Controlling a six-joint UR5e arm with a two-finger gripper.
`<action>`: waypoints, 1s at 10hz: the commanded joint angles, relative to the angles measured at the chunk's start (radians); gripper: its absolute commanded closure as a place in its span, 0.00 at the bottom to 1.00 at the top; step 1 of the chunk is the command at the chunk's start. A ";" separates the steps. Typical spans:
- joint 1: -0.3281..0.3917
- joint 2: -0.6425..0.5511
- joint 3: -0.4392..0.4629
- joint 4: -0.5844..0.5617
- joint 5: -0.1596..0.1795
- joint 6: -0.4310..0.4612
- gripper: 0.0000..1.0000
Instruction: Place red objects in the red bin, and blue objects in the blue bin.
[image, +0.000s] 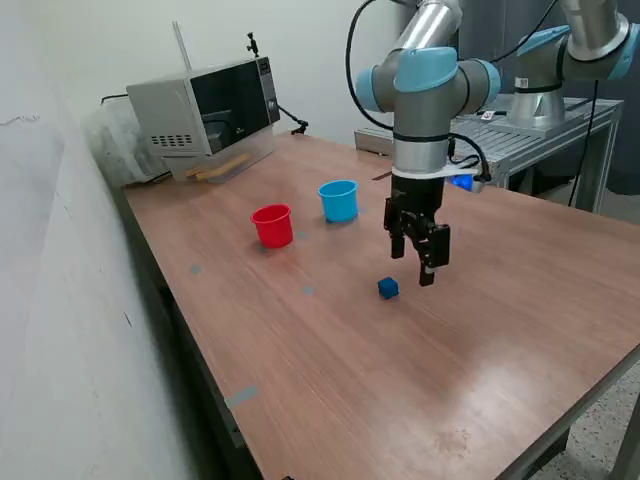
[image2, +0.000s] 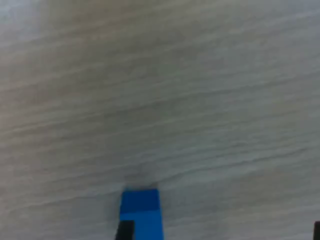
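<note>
One small dark blue cube lies on the wooden table. My gripper hangs open just above the table, beside the cube toward the exterior view's right. In the wrist view the blue cube sits right against one dark fingertip, and the other fingertip only shows at the frame's edge. The red bin and the blue bin stand upright side by side farther back; what is inside them is hidden. No red objects are in view.
A microwave stands at the table's back corner on the exterior view's left. A second robot arm is mounted on a metal frame behind the table. The white wall runs along the exterior view's left.
</note>
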 joint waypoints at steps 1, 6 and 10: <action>-0.011 0.052 -0.029 -0.003 -0.010 0.002 0.00; -0.058 0.069 -0.017 -0.003 -0.010 -0.121 0.00; -0.060 0.074 -0.012 -0.003 -0.009 -0.205 0.00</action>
